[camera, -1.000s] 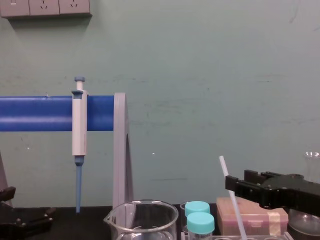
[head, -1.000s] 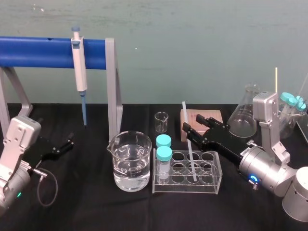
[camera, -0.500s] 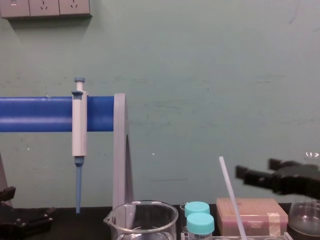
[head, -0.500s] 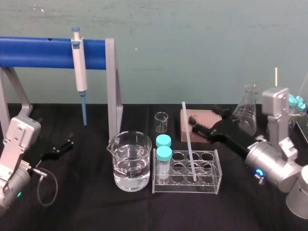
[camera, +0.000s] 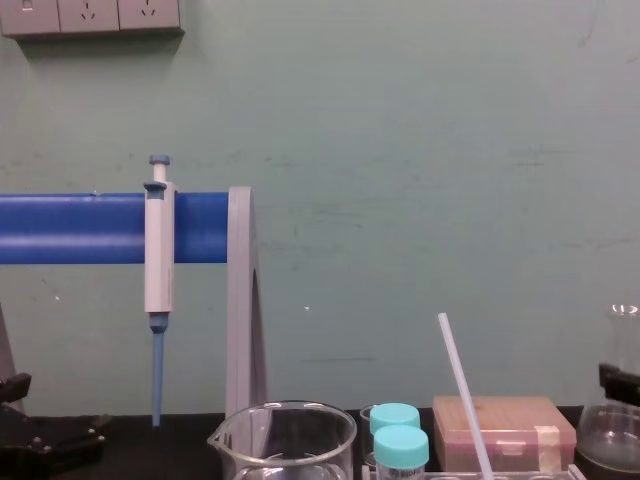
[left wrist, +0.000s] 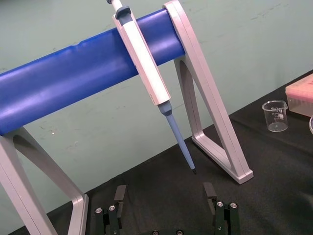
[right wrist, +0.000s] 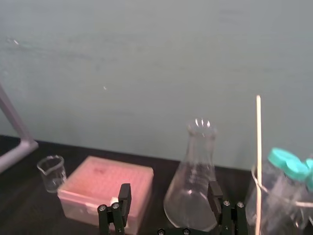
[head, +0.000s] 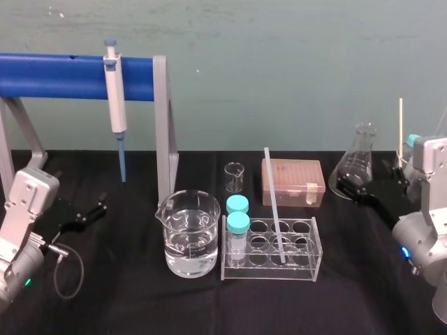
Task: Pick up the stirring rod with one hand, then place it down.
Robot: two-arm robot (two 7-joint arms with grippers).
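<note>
A pale green painted wall point(head: 293, 70) runs behind everything and meets the bench point(head: 126, 307) along its back edge. The paint looks worn, with faint horizontal streaks point(camera: 330, 212) and a few small white specks point(head: 198, 70). High on the wall, toward the left, sits a row of white power sockets point(camera: 95, 14), cut by the top edge of the chest view. The bench is covered in matte black cloth from its back edge to its front edge. The light is soft and even across wall and cloth.
</note>
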